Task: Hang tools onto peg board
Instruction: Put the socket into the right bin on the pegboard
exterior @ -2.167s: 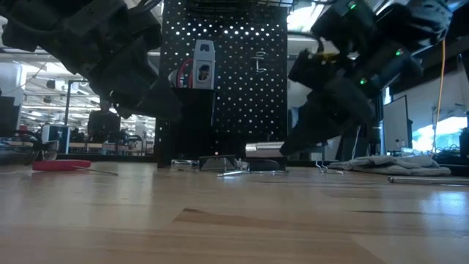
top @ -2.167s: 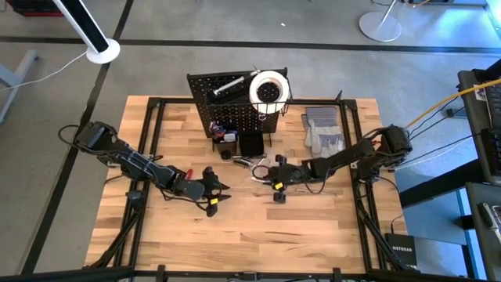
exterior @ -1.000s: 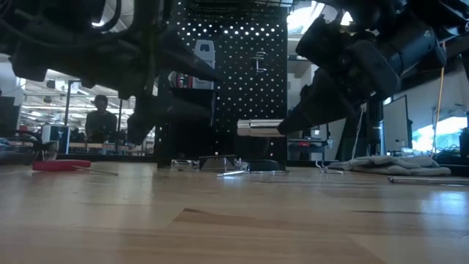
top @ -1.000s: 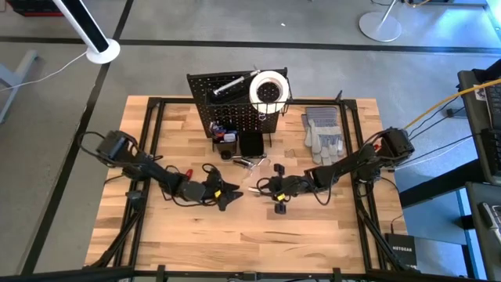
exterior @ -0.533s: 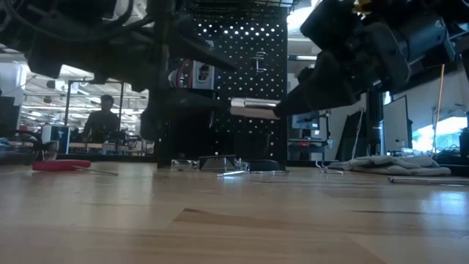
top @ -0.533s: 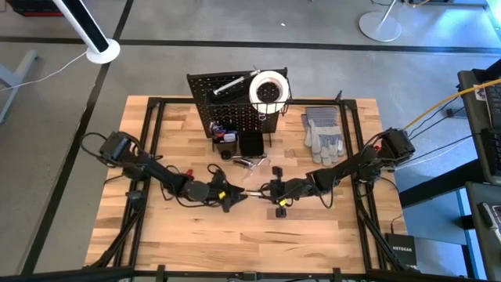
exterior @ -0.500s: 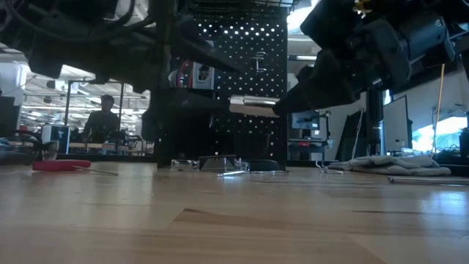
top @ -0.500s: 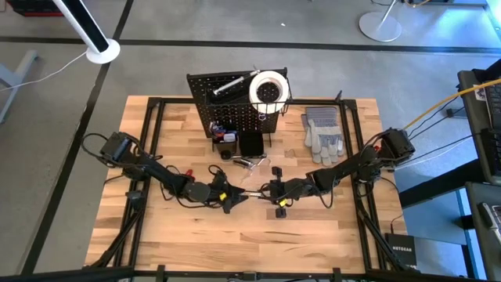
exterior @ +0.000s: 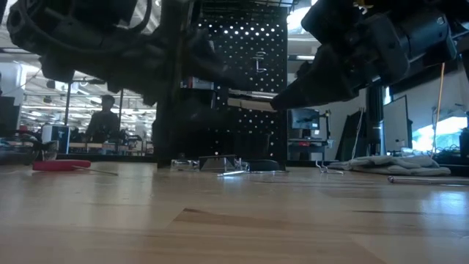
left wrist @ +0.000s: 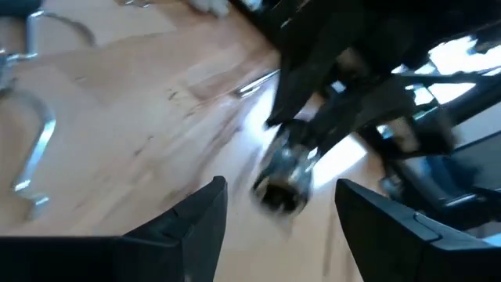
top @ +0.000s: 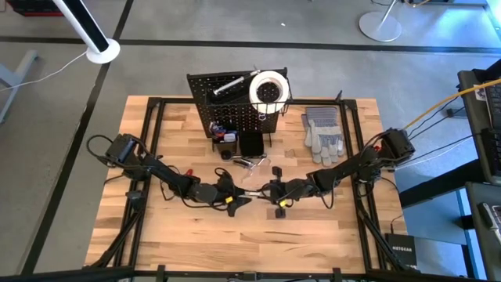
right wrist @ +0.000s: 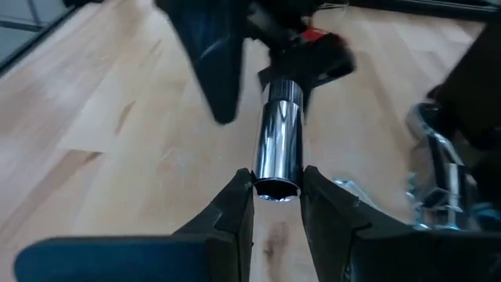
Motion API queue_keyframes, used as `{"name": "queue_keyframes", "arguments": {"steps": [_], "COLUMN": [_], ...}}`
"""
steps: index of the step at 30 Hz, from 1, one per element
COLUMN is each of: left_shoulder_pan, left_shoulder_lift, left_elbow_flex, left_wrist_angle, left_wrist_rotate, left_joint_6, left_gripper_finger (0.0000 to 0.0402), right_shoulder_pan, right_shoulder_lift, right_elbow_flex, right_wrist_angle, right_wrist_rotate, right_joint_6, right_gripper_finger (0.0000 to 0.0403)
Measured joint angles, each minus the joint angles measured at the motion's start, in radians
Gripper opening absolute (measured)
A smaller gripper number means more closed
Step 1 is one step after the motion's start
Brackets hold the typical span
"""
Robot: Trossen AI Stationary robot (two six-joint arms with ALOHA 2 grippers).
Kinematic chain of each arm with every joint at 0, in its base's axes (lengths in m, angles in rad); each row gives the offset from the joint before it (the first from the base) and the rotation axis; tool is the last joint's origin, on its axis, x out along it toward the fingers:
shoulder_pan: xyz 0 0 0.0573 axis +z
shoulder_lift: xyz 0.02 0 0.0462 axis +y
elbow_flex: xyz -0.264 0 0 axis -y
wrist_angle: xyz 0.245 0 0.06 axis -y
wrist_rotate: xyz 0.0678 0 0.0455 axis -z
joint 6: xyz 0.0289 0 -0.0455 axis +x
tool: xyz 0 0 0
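The right gripper [right wrist: 278, 205] is clamped on one end of a silver metal tool [right wrist: 279, 149], a polished hollow cylinder that looks like a socket or tube. It hangs level above the table [top: 188, 235], at about six o'clock from the peg board [top: 235, 110] in the high view. The left gripper [left wrist: 278, 205] faces it from nine o'clock with its jaws spread wide around the tool's free end, not yet touching it as far as the wrist view shows. This looks like a hand-over in mid-air.

The tool is judged to be rigid steel, fairly heavy for its bulk, and slick: its mirror finish and round section mean it could roll or slide between flat pads. The safest hold is across the barrel near the free end, squarely, before the right gripper lets go.

Outward from there, bent wire hooks [left wrist: 31, 149] lie on the pale planked wood. At twelve o'clock the black perforated board stands upright with a white tape roll [top: 268, 88] on it. Soft grey work gloves [top: 322, 131] lie at two o'clock.
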Motion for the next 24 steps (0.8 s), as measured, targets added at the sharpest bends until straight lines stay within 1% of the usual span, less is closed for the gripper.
{"name": "queue_keyframes", "arguments": {"steps": [3, 5, 8, 10, 14, 18, 21, 24], "left_shoulder_pan": [-0.007, -0.008, -0.008, -0.007, -0.011, -0.015, -0.021, -0.028], "left_shoulder_lift": [-0.001, -0.002, -0.003, -0.003, -0.003, -0.004, -0.004, -0.004], "left_elbow_flex": [-0.001, -0.001, -0.001, -0.001, -0.001, 0.0, 0.0, 0.0], "left_wrist_angle": [-0.072, -0.112, -0.183, -0.231, -0.322, -0.338, -0.338, -0.34], "left_wrist_rotate": [0.0, 0.001, 0.0, -0.001, -0.001, -0.003, -0.003, -0.003], "left_joint_6": [-0.003, -0.006, -0.024, -0.037, -0.059, -0.059, -0.05, -0.033], "left_gripper_finger": [0.0223, 0.0223, 0.0223, 0.0223, 0.0223, 0.0223, 0.0223, 0.0223], "right_shoulder_pan": [-0.002, -0.014, -0.054, -0.1, -0.216, -0.317, -0.36, -0.381], "right_shoulder_lift": [-0.027, -0.059, -0.096, -0.113, -0.108, -0.084, -0.081, -0.078], "right_elbow_flex": [0.0, 0.0, 0.0, 0.0, 0.0, 0.0, 0.0, 0.0], "right_wrist_angle": [-0.019, -0.061, -0.119, -0.115, -0.11, -0.102, -0.096, -0.08], "right_wrist_rotate": [0.042, 0.091, 0.195, 0.232, 0.209, 0.151, 0.111, 0.103], "right_joint_6": [0.0, 0.0, 0.0, 0.005, 0.063, 0.127, 0.164, 0.17], "right_gripper_finger": [0.009, 0.009, 0.009, 0.009, 0.009, 0.009, 0.009, 0.009]}}
